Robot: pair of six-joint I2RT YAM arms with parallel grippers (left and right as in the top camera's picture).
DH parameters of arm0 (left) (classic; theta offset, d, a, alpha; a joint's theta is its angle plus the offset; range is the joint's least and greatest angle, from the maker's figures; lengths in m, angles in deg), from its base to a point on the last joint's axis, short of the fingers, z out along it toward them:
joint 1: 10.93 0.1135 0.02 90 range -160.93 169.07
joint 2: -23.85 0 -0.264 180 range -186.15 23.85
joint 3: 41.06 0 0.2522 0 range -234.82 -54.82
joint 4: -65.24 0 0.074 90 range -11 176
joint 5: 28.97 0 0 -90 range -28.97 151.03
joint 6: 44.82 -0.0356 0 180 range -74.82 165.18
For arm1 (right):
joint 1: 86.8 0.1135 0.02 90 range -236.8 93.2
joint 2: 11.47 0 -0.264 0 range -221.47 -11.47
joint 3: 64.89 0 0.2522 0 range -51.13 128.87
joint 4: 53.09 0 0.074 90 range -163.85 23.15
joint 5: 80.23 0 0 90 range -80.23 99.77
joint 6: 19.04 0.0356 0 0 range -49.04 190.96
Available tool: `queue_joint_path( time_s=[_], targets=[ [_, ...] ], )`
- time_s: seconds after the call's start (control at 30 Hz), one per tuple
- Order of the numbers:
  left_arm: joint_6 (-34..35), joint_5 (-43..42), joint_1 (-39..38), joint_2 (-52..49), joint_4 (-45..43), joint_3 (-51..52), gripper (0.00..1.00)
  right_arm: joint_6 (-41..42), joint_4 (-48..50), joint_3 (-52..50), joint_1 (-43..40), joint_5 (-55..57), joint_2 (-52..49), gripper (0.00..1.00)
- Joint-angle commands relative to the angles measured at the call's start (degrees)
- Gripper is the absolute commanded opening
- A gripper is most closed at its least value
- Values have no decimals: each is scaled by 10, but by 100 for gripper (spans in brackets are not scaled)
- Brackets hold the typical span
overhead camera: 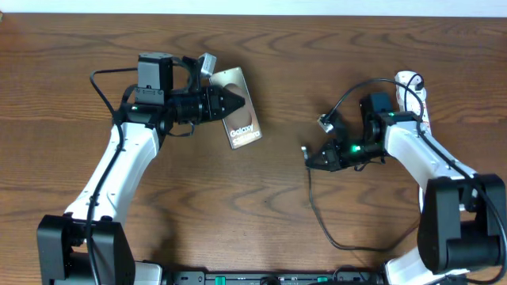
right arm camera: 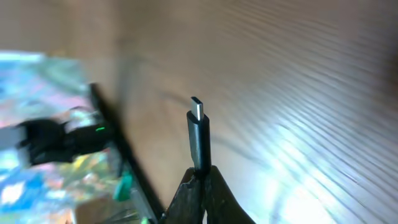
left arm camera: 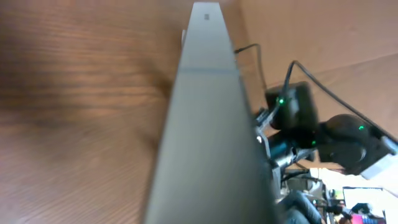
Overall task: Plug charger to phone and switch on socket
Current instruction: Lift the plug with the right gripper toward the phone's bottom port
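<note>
A brown wooden table (overhead camera: 261, 214) with wavy grain fills the overhead view. In the lower right of centre, a slack length of the thin black charger (overhead camera: 348, 247) cable lies on the wood, curving down and then right toward the frame's lower right. At the upper right, the white socket (overhead camera: 412, 81) strip lies on the table, mostly hidden.

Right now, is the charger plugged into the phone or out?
Out. The charger ends in a bare metal tip poking from the right pincer, touching nothing; the phone is well apart, in the left pincer.
</note>
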State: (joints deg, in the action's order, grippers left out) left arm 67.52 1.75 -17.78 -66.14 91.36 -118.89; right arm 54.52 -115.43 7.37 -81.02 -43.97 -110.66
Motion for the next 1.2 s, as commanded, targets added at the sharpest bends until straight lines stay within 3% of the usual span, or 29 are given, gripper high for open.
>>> queue_joint_path(
  time_s=[0.0, 0.13, 0.47, 0.77, 1.0, 1.17],
  targets=[
    [56, -43, 2, 0, -31, -3, 7, -90, -2, 0, -1, -140, 5, 1],
    [81, -43, 1, 0, -61, -3, 8, -142, -9, 0, -1, -243, 5, 1],
    [177, -34, -31, 0, -172, -3, 7, -168, -5, 0, 26, -353, 5, 1],
    [252, -16, -45, 0, -250, -3, 7, -169, 3, 0, 56, -358, 5, 1],
    [252, -111, -35, -1, -251, -3, 8, -169, 6, 0, 63, -358, 26, 1],
    [297, -155, -5, -7, -251, -3, 8, -163, -1, 0, 64, -358, 79, 1]
  ],
)
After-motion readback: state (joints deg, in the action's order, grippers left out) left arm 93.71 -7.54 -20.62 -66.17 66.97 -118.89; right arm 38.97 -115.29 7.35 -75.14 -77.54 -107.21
